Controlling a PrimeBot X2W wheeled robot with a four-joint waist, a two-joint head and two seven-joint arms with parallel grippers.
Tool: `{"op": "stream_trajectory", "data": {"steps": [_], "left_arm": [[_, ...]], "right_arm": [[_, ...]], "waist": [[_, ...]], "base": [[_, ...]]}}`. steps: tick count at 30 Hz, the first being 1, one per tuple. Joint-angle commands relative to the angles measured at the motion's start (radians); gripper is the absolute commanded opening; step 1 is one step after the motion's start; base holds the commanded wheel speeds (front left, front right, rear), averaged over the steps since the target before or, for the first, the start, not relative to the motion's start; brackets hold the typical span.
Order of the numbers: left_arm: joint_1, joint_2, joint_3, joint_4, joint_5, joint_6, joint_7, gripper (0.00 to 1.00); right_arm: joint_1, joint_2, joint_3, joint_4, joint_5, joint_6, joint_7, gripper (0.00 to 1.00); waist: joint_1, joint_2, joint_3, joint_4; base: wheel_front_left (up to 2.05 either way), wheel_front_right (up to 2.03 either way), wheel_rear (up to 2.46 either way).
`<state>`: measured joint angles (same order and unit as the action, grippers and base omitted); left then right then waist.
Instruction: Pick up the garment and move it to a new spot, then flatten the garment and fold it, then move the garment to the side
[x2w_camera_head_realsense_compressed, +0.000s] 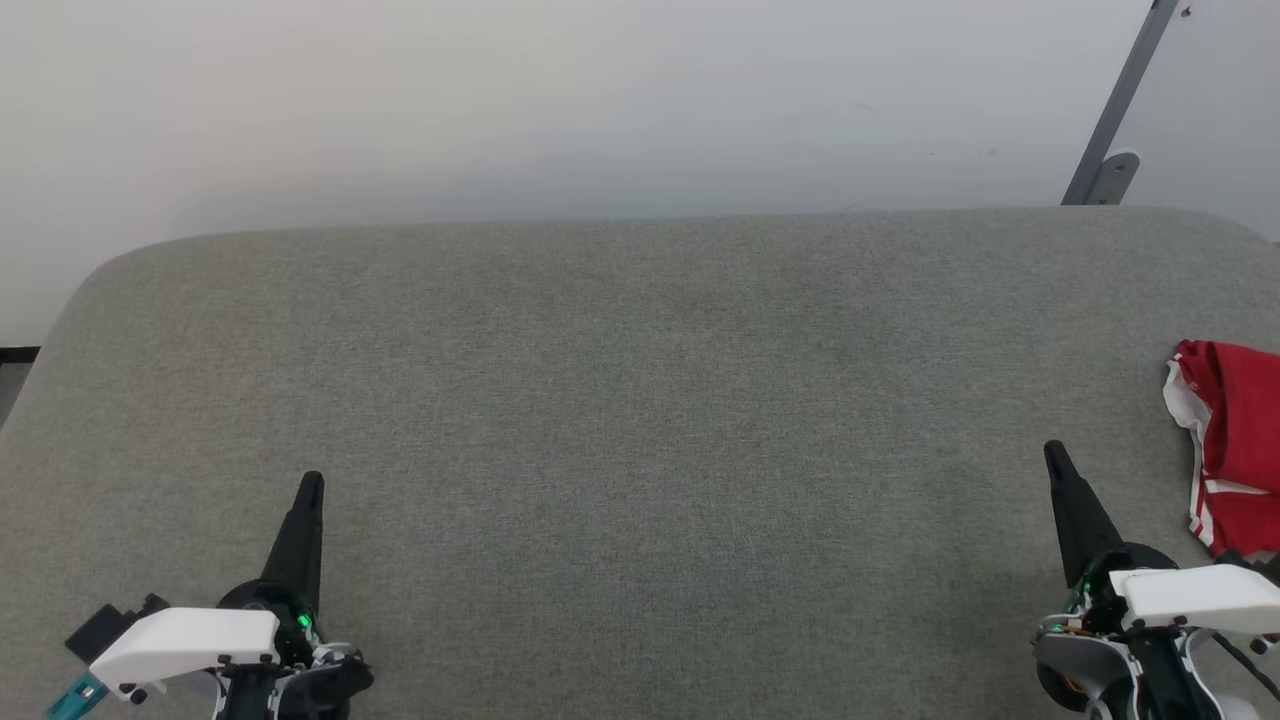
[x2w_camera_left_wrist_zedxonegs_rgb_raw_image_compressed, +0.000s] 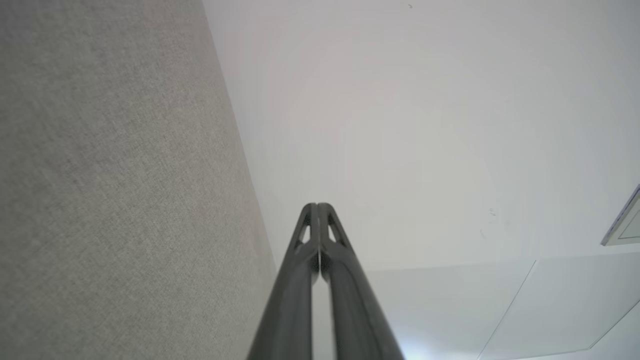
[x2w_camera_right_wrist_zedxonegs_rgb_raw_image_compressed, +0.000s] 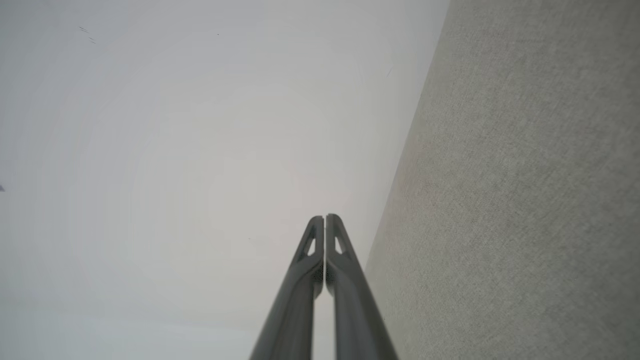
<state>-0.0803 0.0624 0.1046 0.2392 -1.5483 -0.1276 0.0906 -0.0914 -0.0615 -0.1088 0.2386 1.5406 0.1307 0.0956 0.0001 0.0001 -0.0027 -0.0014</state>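
Nearest me, the left gripper at 7 o'clock and the right gripper at 5 rest low, fingers pointing to 12, jaws pressed together on nothing. Across the grey table, the red shirt lies folded at 3 o'clock (partly cut off by the frame). That suits a shirt awaiting pickup or one already set aside; I can't judge which.
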Motion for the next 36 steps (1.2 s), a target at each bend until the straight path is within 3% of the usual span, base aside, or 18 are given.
{"op": "stream_trajectory", "data": {"steps": [1, 12, 36], "left_arm": [[-0.025, -0.004, 0.005, 0.0, -0.018, -0.005, 0.008, 0.0], [-0.038, -0.012, 0.009, 0.007, -0.07, -0.006, 0.026, 0.0], [-0.036, -0.012, 0.01, 0.006, -0.067, -0.006, 0.025, 0.0]], "right_arm": [[-0.012, 0.006, -0.005, 0.004, 0.021, 0.0, 0.006, 0.0], [-0.024, 0.014, -0.007, 0.008, 0.078, 0.0, 0.023, 0.0], [-0.02, 0.013, -0.006, 0.008, 0.073, 0.0, 0.022, 0.0]], "waist": [[-0.0001, -0.0001, 0.001, 0.0], [-0.0001, -0.0001, 0.006, 0.001], [-0.0001, -0.0001, 0.006, 0.001]], "base": [[0.0, 0.0, 0.0], [0.0, 0.0, 0.0], [0.0, 0.0, 0.0]]}}
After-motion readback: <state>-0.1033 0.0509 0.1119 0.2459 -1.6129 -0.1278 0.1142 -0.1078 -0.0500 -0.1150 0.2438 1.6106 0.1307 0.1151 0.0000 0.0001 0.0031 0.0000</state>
